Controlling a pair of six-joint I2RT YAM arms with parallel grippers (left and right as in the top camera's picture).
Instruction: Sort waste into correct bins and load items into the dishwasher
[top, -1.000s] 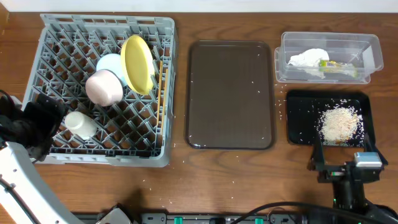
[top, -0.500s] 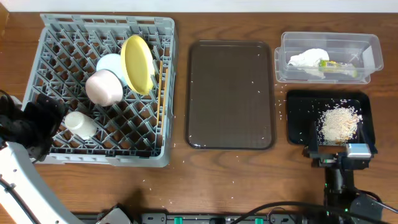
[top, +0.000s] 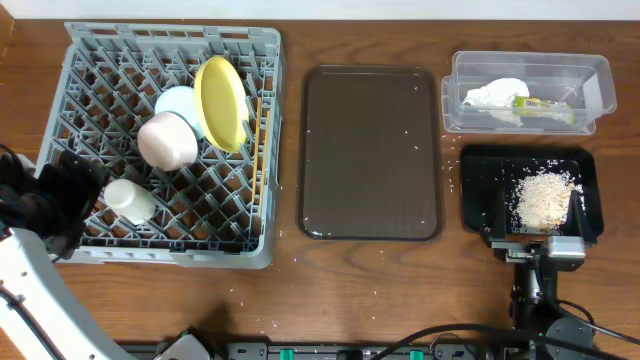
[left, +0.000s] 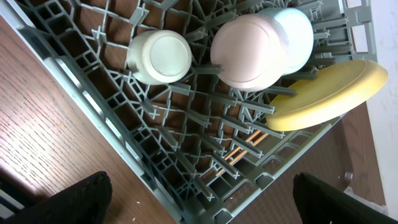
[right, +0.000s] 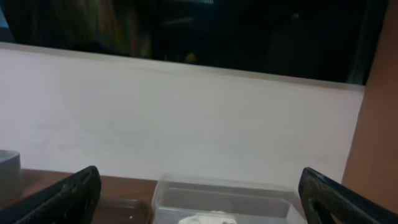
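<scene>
The grey dishwasher rack (top: 170, 250) holds the yellow plate (top: 222, 103) on edge, the blue bowl (top: 178, 102), the pink bowl (top: 167, 140), the cream cup (top: 128, 199) and the chopsticks (top: 262, 120). My left gripper (top: 68, 190) hangs open over the rack's front left corner (left: 124, 137), empty, its camera looking down on the cup (left: 159, 57) and the pink bowl (left: 249, 51). The tissue (top: 495, 95) and wrapper (top: 540, 105) lie in the clear tub (top: 590, 65). Above the near edge of the black tray (top: 480, 185) my right gripper (top: 537, 222) is open, empty and level, facing the tub (right: 224, 196).
A dark brown serving tray (top: 371, 152) lies between the rack and the bins. A heap of rice (top: 543, 200) sits in the black tray, and loose grains dot the table around it. The right arm's base and cables are at the front edge.
My right gripper has drifted left and back toward the black tray's near edge as that arm folds upright. The left arm and all the dishes are where they were.
</scene>
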